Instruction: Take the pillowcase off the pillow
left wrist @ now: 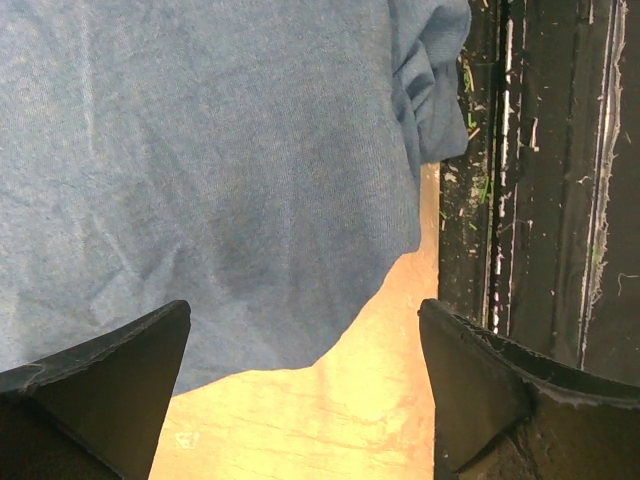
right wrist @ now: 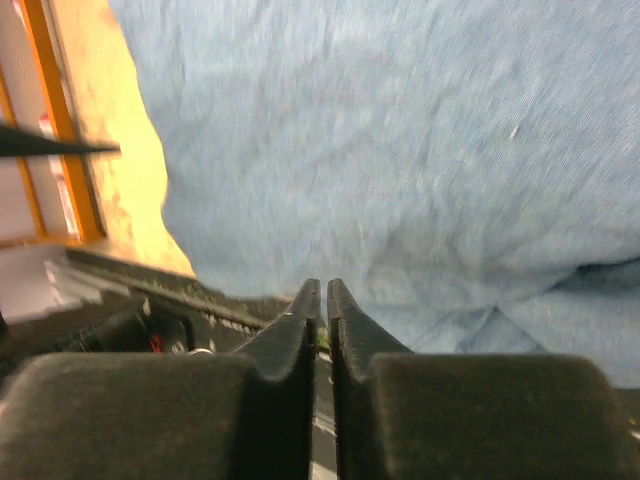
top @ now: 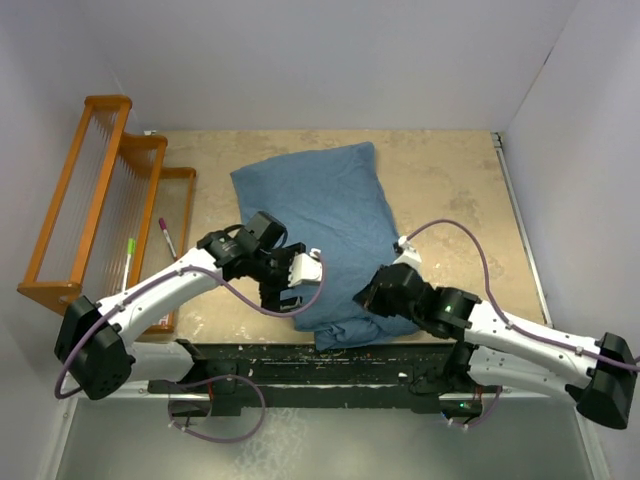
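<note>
Dusty-blue pillowcase (top: 320, 235) lies plump on the table (top: 450, 190), its filling hidden by the cloth. Over its near-left corner the left gripper (left wrist: 305, 320) hangs with jaws spread wide. At its near-right edge the right gripper (right wrist: 322, 290) is nearly shut; whether it pinches cloth is unclear. Left of the pillowcase stands an orange rack (top: 100, 190), a green pen (top: 128, 262) beside it.
</note>
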Robot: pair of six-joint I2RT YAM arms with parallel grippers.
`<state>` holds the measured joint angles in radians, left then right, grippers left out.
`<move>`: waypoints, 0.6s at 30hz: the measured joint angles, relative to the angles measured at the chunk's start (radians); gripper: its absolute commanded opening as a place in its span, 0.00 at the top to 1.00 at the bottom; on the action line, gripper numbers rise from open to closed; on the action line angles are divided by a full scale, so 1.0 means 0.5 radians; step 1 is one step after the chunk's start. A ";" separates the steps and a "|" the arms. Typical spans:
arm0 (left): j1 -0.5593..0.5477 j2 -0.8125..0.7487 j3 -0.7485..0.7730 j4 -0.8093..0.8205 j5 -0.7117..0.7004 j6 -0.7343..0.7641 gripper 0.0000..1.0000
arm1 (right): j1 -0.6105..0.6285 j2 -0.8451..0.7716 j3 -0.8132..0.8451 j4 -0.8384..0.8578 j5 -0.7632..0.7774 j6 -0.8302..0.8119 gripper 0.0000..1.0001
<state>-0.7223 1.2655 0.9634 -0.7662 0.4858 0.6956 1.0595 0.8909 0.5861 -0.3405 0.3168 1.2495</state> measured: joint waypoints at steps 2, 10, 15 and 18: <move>0.000 0.013 0.015 -0.041 -0.004 -0.003 0.01 | -0.132 0.044 0.038 0.038 -0.062 -0.061 0.40; 0.270 0.131 0.101 -0.093 0.068 -0.005 0.01 | -0.258 0.671 0.087 0.168 -0.281 -0.206 0.26; 0.446 0.214 0.141 -0.136 0.071 0.015 0.01 | -0.266 0.906 0.086 0.362 -0.361 -0.211 0.42; 0.446 0.146 0.139 -0.154 0.088 0.018 0.01 | -0.275 0.994 0.122 0.462 -0.395 -0.227 0.69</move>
<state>-0.4992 1.3388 1.0328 -0.8433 0.5297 0.7044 0.9218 1.3880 0.6472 -0.1097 0.1192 1.1362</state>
